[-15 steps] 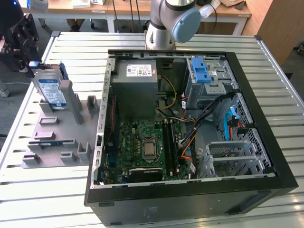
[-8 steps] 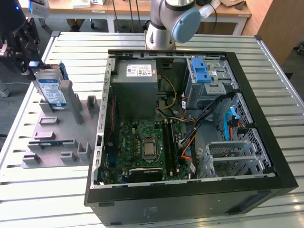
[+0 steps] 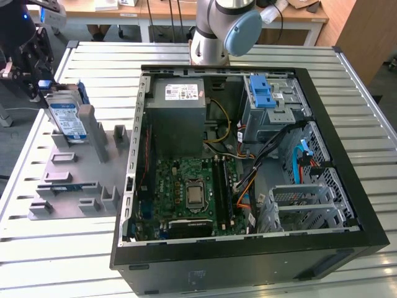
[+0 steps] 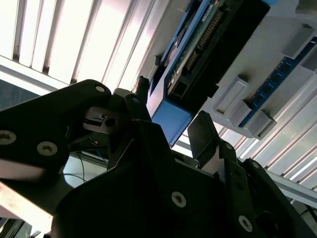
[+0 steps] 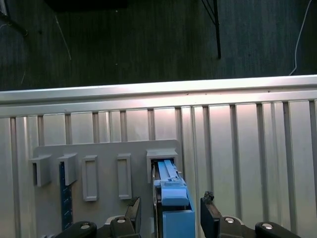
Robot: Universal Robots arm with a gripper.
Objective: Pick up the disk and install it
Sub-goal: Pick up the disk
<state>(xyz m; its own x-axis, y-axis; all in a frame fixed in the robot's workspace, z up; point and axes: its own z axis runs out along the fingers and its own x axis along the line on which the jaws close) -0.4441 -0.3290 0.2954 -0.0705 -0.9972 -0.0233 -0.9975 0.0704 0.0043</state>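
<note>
Because the flat silver-metal disk with white-and-blue label and blue plastic carrier frame (image 3: 67, 118) stands on edge in a slot of the grey slotted holding fixture (image 3: 80, 180), its two broad faces are free to be taken from above; I judge that is why it is parked so. Fixture lies on the slatted metal counter (image 3: 347, 81), at the exterior view's left of the open black computer tower (image 3: 248, 257), near it but not touching.

Black two-fingered claw (image 5: 171, 210) sits over the disk's upper end; in the first wrist view one finger stands on each side of the blue frame, with a gap showing on both sides; so claw apart, straddling, clamped on nothing. Second wrist view agrees: fingers (image 4: 210, 136) flank the blue frame's corner, with the disk's connector edge beyond them. Claw lined up across the disk's thin dimension, I judge, so that any squeeze lands on the flat faces and not on the edges.

Inside the tower, a grey metal drive cage (image 3: 282, 115) carries a blue plastic latch piece (image 3: 260, 93); disk not in the tower; install not yet done; pick-up at the straddle stage, by my reading.
</note>
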